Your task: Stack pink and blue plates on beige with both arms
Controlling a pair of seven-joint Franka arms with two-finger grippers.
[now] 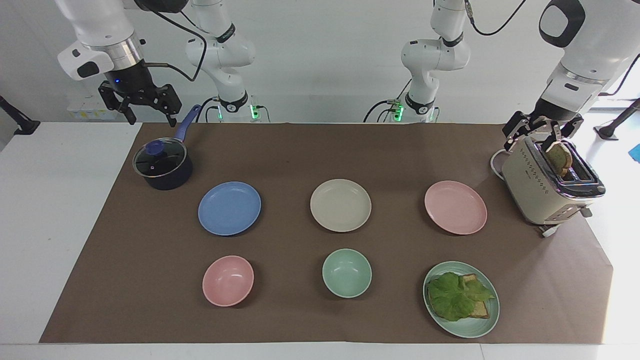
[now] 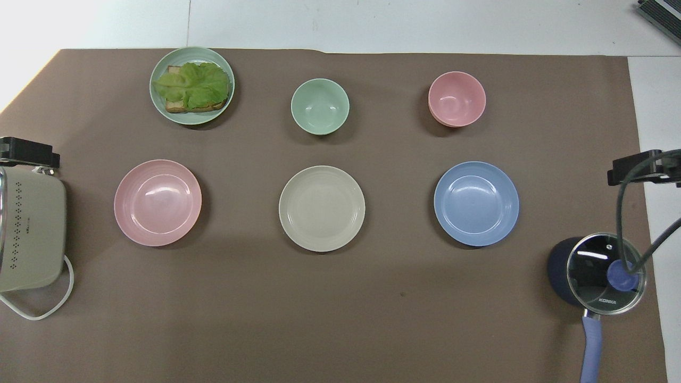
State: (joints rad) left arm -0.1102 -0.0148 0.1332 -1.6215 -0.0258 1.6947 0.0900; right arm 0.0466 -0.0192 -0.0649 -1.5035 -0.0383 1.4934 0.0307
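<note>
Robotics lab, staged kitchen setup.
You see two white arms [image 1: 220, 50] bolted at a bare white surface [image 1: 50, 200], brown mat [image 1: 300, 150], toaster [image 1: 540, 190], saucepan [image 1: 162, 167], plain white walls.

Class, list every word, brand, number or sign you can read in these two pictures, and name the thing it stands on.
"KONKA": on the rim of the saucepan's glass lid, overhead view.
Toaster: dot patterns and a small wordmark, too small to read.
Plates and bowls: no markings seen.
</note>
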